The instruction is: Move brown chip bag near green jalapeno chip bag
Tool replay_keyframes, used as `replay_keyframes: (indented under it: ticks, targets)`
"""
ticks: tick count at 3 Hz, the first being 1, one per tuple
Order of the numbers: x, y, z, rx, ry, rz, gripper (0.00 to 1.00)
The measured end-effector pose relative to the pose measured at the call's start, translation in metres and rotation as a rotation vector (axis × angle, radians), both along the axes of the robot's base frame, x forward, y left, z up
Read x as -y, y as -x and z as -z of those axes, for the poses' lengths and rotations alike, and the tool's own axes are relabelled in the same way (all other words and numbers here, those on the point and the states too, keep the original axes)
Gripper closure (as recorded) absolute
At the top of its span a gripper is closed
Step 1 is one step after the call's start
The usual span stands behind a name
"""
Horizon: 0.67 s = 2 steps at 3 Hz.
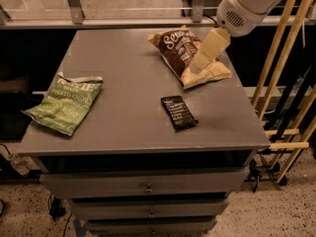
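Camera view, looking down on a grey cabinet top (123, 68). The task looks barely begun. The brown chip bag (174, 46) lies at the far right corner, well apart from the green jalapeno chip bag (66, 102) at the near left edge. A small black packet (178, 112) lies between them, nearer the brown bag. The gripper (198, 63) reaches in from the upper right, its pale tip over the brown bag's tan lower end, possibly touching it. Whether it is open, closed or gripping anything cannot be told. Grasping the bag and carrying it leftward remain.
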<state>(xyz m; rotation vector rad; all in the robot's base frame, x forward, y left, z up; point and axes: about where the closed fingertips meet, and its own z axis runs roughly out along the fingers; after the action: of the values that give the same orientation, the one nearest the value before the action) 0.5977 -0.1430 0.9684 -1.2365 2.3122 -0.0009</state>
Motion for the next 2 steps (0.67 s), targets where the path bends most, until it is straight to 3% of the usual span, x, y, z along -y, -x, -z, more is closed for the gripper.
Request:
replay_keyframes:
  ticks: [1,2]
  targets:
    - [-0.016,-0.026,0.022,-0.007,-0.017,0.108,0.00]
    - [-0.029,-0.043,0.043,-0.004,-0.037,0.176,0.00]
